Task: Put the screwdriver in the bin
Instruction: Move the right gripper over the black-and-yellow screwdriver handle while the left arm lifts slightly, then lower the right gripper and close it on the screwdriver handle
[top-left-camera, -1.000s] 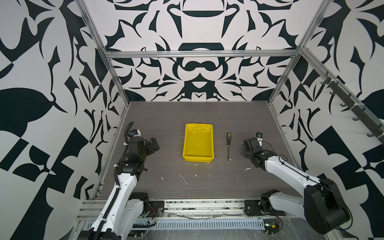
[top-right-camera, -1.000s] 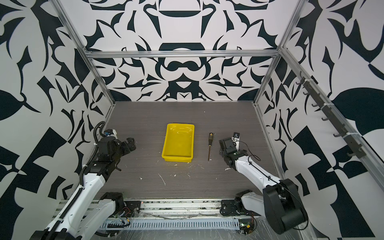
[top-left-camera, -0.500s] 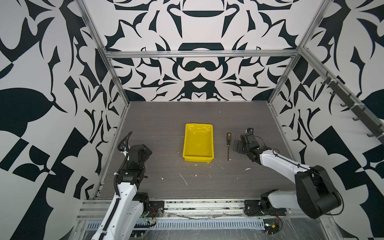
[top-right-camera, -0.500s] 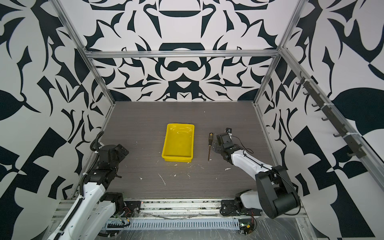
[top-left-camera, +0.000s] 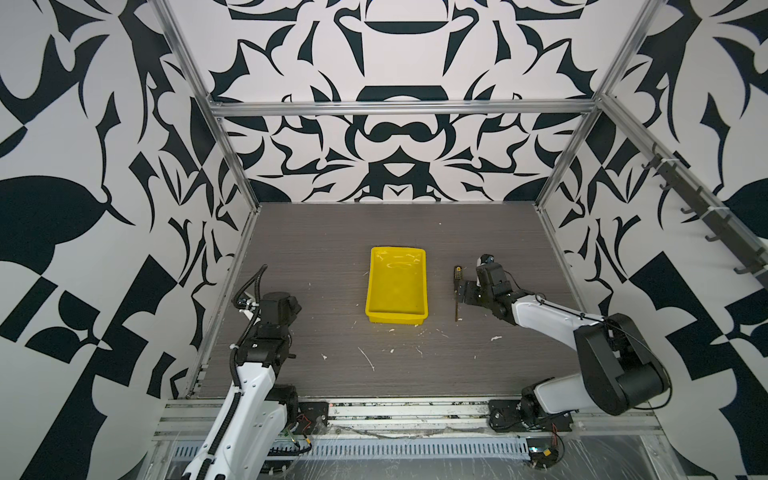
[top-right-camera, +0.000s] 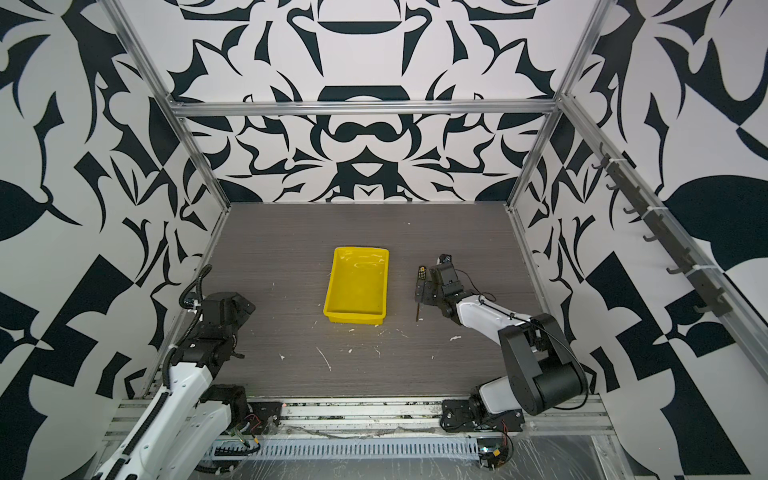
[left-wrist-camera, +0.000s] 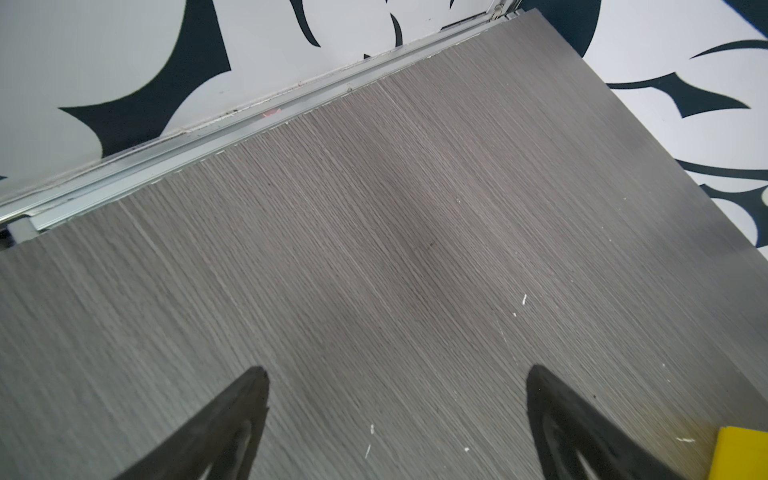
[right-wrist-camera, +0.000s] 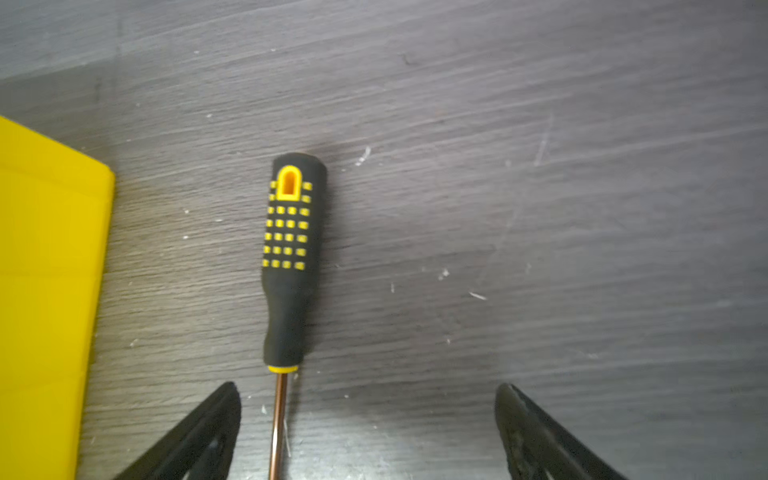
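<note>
The screwdriver (right-wrist-camera: 291, 257), slim with a black handle studded in yellow squares, a yellow collar and a thin coppery shaft, lies flat on the dark grey wood-grain table (top-left-camera: 332, 232). It sits right of the shallow bright yellow plastic bin (top-left-camera: 368, 286), parallel to its long side and near it but apart, with the handle toward the table's far edge.

The right gripper (right-wrist-camera: 368, 388) hangs low over it with its jaws spread wide and holding nothing. The shaft runs between the fingers, close beside one of them rather than centred.

The step looks like lining up the grasp. It would go best to shift sideways until the tool is centred, then close across the thick handle, not the thin shaft, which could roll or slip. The lift must clear the bin's rim.

The left gripper (left-wrist-camera: 397, 370), jaws also apart and empty, sits over bare table toward the left edge – out of the way.
</note>
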